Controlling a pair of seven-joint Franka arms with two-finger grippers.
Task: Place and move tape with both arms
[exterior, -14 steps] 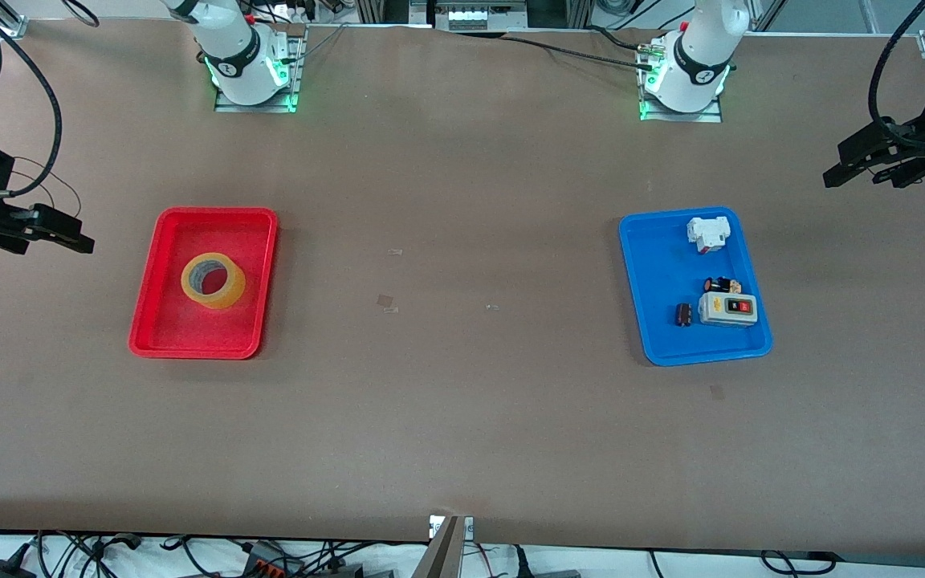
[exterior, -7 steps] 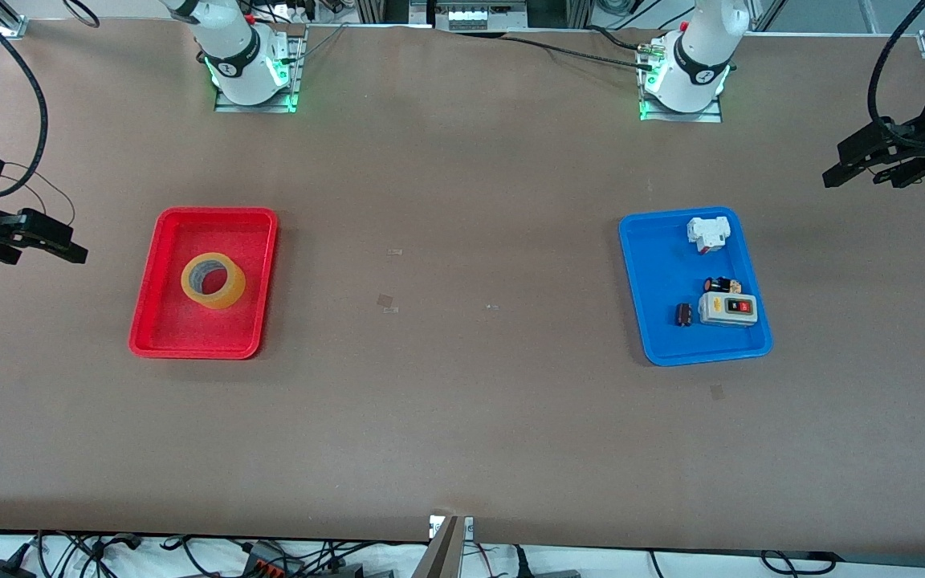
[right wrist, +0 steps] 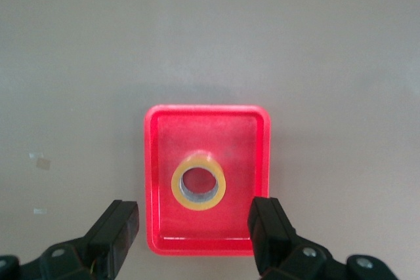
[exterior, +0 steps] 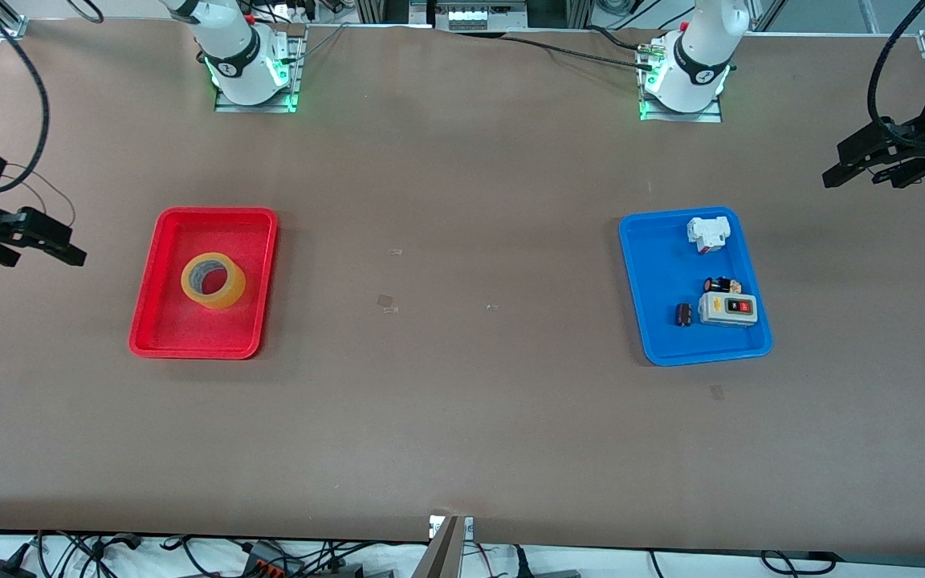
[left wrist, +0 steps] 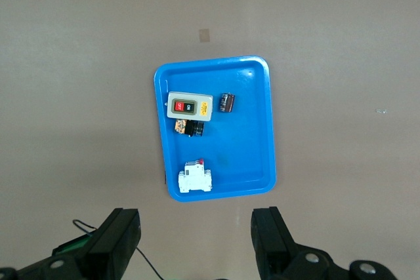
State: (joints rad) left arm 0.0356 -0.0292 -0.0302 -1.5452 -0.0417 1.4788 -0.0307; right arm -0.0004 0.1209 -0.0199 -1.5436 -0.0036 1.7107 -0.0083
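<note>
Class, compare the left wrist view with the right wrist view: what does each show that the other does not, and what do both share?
Only the left wrist view shows the blue tray holding a grey switch box and white breaker. Only the right wrist view shows the red tray with the tape lying flat in it. Both share bare brown table and an open gripper: left gripper, right gripper.
</note>
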